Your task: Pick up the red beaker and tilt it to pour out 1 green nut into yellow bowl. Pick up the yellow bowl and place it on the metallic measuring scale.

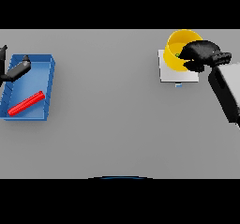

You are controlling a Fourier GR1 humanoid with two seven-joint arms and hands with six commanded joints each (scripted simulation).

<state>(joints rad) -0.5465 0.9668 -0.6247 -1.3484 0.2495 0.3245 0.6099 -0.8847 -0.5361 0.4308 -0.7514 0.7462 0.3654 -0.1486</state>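
Note:
The yellow bowl (pixel 177 49) stands on the pale square measuring scale (pixel 174 75) at the far right of the table. A small green nut (pixel 178 55) shows inside the bowl. My right hand (pixel 202 53) covers the bowl's right side, its fingers curled round the rim. The red beaker (pixel 26 103) lies on its side in the blue tray (pixel 48 85) at the far left. My left hand (pixel 18 70) hovers over the tray's far left corner, above the beaker and apart from it, with its fingers straight and spread.
The scale has a small blue mark (pixel 178 85) on its near edge. The blue tray's walls rise around the beaker. Bare grey tabletop (pixel 112 106) stretches between the tray and the scale.

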